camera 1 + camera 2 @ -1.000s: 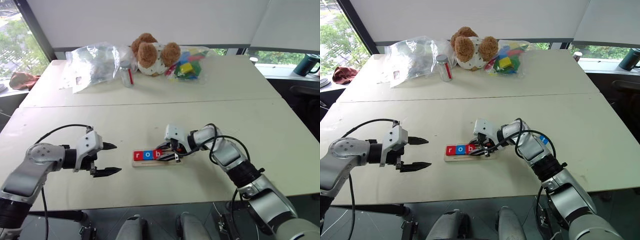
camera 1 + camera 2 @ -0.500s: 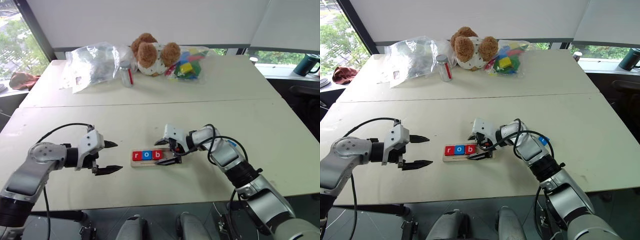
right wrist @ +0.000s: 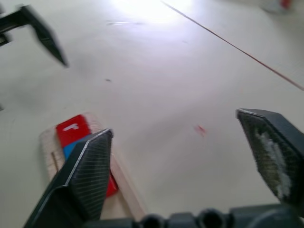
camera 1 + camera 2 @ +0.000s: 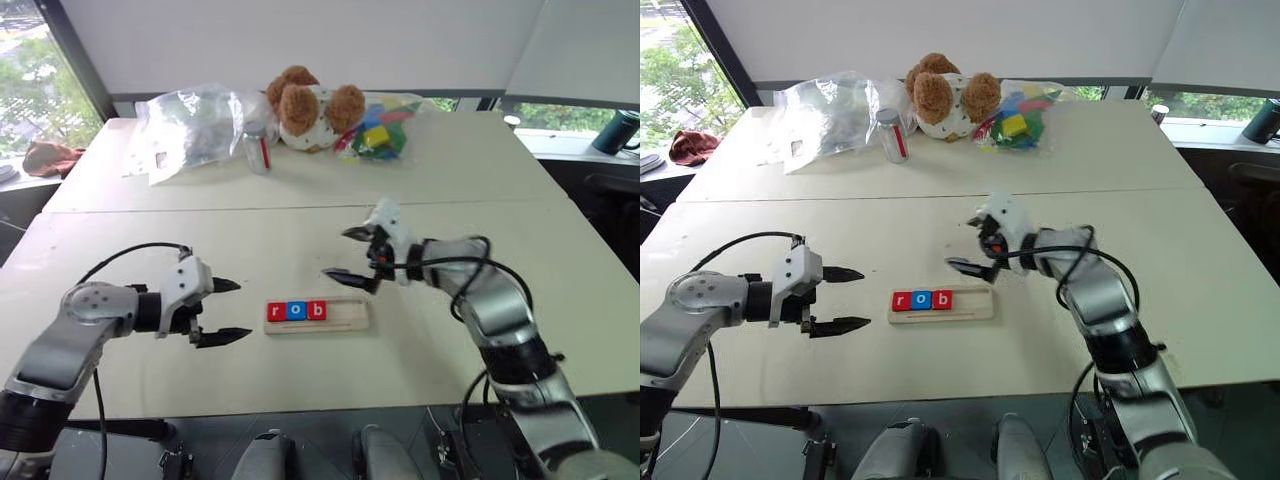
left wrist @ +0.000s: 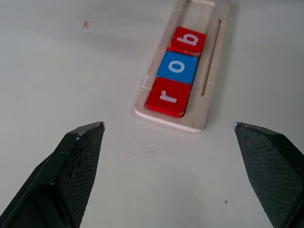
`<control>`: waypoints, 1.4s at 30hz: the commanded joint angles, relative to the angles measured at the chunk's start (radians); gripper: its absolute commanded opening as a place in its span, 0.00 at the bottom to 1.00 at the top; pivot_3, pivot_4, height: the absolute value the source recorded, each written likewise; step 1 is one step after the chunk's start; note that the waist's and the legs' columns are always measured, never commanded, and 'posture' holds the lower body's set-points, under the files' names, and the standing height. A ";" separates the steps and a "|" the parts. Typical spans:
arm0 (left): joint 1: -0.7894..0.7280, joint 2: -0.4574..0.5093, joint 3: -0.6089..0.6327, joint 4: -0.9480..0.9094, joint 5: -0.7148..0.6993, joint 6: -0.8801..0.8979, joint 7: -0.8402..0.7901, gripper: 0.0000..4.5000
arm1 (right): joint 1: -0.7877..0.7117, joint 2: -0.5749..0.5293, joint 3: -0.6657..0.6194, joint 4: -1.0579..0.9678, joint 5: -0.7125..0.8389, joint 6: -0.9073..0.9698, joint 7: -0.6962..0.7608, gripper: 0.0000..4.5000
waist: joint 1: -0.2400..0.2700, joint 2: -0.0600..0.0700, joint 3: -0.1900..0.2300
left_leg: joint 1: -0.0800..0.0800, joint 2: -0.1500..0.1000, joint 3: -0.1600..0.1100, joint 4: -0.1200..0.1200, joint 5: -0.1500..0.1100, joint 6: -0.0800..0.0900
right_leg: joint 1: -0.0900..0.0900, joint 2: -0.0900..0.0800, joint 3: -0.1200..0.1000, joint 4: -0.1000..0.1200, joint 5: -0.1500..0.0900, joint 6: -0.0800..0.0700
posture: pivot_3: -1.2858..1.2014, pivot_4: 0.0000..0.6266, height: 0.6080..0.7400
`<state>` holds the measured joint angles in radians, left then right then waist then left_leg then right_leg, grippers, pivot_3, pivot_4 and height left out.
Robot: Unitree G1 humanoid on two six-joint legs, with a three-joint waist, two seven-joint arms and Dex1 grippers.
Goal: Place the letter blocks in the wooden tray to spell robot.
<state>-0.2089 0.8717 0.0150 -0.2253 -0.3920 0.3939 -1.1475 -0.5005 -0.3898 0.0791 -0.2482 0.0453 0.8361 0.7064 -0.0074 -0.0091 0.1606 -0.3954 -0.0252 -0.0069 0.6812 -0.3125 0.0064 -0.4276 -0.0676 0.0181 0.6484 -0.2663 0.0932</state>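
Tray [image 4: 317,316] is lying near the tabletop's front edge, holding r, o, b [image 4: 296,310]. Both pincers, left [image 4: 228,311] and right [image 4: 351,254], are hanging wide and empty; fetching the second o is coming next.

You had glossy plastic letter blocks [image 5: 175,71] on a pale matt wooden tray [image 5: 209,76]. Table [image 4: 300,215] was smooth, matt off-white. Finger pads [image 5: 76,161] were black, cross-hatched. Far back, crinkly clear plastic bag [image 4: 190,125], plush bear [image 4: 305,105].

A teddy bear [image 4: 305,103], plastic bags [image 4: 195,125] and a jar [image 4: 257,145] sit on the far table [image 4: 470,160].
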 commanded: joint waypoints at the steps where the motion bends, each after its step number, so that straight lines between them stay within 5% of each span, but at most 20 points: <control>1: -0.062 -0.024 0.000 -0.060 -0.040 0.033 0.018 1.00 | 0.042 0.088 -0.136 -0.109 -0.077 0.133 -0.272 1.00 | -0.005 0.000 0.000 | 0.000 0.000 0.001 0.000 0.000 -0.001 | 0.000 0.000 0.001 0.000 0.000 0.000 | 0.52 0.24 1.00; 9: -0.186 -0.082 -0.081 -0.026 -0.021 0.037 0.005 1.00 | 0.147 0.247 -0.178 -0.194 -0.131 0.207 -0.536 1.00 | -0.012 0.001 0.000 | 0.001 0.001 0.001 -0.001 0.002 -0.003 | -0.002 0.003 0.001 0.003 0.000 0.000 | 0.52 0.24 1.00; 22: -0.157 -0.074 -0.080 0.003 -0.014 0.037 0.000 1.00 | 0.156 0.226 -0.164 -0.027 -0.078 0.118 -0.552 1.00 | -0.011 0.001 0.000 | 0.001 0.000 0.001 0.000 0.002 -0.002 | -0.001 0.005 0.001 0.003 0.000 0.000 | 0.52 0.24 1.00; 25: -0.133 -0.068 -0.071 0.006 -0.008 0.027 0.005 1.00 | 0.160 0.224 -0.161 -0.010 -0.068 0.099 -0.551 0.80 | -0.011 0.001 0.000 | 0.002 0.001 0.001 0.000 0.002 -0.002 | -0.001 0.005 0.001 0.003 0.000 0.000 | 0.52 0.24 1.00; 30: -0.120 -0.066 -0.066 0.009 -0.006 0.018 0.007 1.00 | 0.162 0.223 -0.154 -0.004 -0.059 0.086 -0.557 0.26 | -0.007 0.001 0.000 | 0.002 0.001 0.001 0.000 0.002 -0.002 | 0.000 0.004 0.001 0.003 0.000 0.000 | 0.52 0.24 1.00; 34: -0.122 -0.068 -0.074 0.014 0.000 0.009 0.008 1.00 | 0.166 0.226 -0.166 -0.069 -0.062 0.120 -0.582 0.26 | -0.008 0.001 0.000 | 0.002 0.001 0.001 0.000 0.002 -0.002 | 0.000 0.004 0.001 0.003 0.000 0.000 | 0.52 0.24 1.00; 42: -0.185 -0.088 -0.113 0.072 0.019 -0.013 -0.025 1.00 | 0.357 0.391 -0.158 -0.615 -0.040 0.558 -0.660 0.26 | -0.006 0.001 0.000 | 0.001 0.001 -0.001 -0.001 0.002 -0.002 | -0.001 0.005 0.000 0.003 0.000 0.000 | 0.52 0.24 1.00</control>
<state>-0.3697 0.7892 -0.0975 -0.1584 -0.3805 0.4043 -1.1608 -0.1434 -0.0191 -0.0834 -0.7749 0.0002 1.3316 0.0666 -0.0136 -0.0081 0.1603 -0.3942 -0.0246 -0.0070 0.6809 -0.3109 0.0048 -0.4279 -0.0631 0.0189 0.6512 -0.2663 0.0933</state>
